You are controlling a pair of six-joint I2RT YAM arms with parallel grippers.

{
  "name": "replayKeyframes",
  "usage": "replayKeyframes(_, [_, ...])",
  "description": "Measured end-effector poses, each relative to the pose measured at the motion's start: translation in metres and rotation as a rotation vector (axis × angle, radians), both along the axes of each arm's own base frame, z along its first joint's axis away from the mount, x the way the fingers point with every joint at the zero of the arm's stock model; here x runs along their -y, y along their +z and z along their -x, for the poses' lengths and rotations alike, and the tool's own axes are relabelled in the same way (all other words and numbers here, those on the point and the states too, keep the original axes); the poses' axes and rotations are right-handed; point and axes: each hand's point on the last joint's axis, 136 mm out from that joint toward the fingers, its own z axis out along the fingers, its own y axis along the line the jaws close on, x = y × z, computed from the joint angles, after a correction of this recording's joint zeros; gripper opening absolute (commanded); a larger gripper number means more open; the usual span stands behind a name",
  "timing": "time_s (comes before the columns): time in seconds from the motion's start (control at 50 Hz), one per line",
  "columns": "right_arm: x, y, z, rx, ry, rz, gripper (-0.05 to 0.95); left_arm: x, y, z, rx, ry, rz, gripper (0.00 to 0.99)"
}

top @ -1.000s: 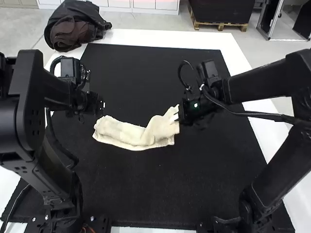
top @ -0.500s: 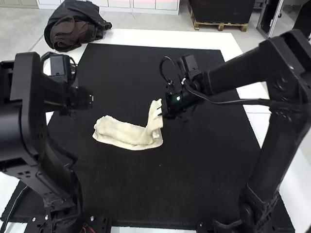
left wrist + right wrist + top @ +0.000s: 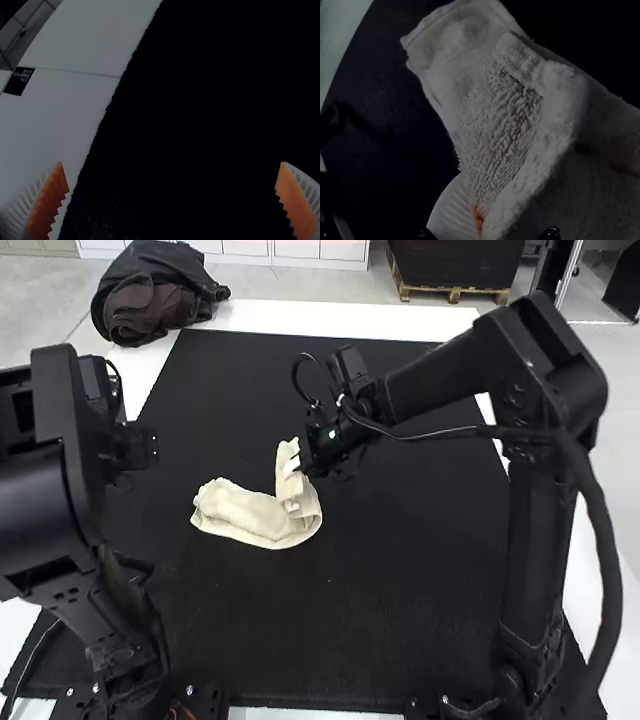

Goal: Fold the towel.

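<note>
Towel (image 3: 240,512) lies towards nine o'clock on the black mat (image 3: 400,590), far end raised. Your right gripper (image 3: 292,468), clamped on that end, has carried it towards nine o'clock, advancing your fold; your left gripper (image 3: 171,162) stands spread.

1. In mid-frame, mat (image 3: 380,590) on table (image 3: 330,322).
2. Left of centre, towel (image 3: 240,512) on mat.
3. At towel's raised end, right gripper (image 3: 297,466).
4. Farther left, apart from towel, left gripper (image 3: 152,446).
5. Upper left, bundle (image 3: 155,305) on table corner.
</note>
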Motion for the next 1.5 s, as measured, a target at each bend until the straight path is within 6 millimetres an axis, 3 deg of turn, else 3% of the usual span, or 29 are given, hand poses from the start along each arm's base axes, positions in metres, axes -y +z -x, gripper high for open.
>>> replayKeyframes(0.6, [-0.083,0.011,0.017,0.0,0.099,-0.057,-0.02,0.001,0.0,-0.001,0.007,-0.012,0.012,0.972])
replayKeyframes(0.94, [-0.106,0.011,0.009,0.001,0.105,-0.075,-0.02,0.002,0.0,-0.001,0.008,-0.015,0.013,0.972])
replayKeyframes(1.38, [-0.139,0.009,0.022,0.0,0.153,-0.094,-0.02,0.001,0.0,0.0,0.008,-0.013,0.014,0.972])
replayKeyframes(1.42, [-0.14,0.008,0.023,-0.001,0.154,-0.094,0.02,0.001,0.0,0.0,0.008,-0.012,0.014,0.972])
replayKeyframes(1.5, [-0.142,0.006,0.022,-0.006,0.152,-0.093,0.22,0.001,0.0,0.0,0.008,-0.012,0.014,0.972])
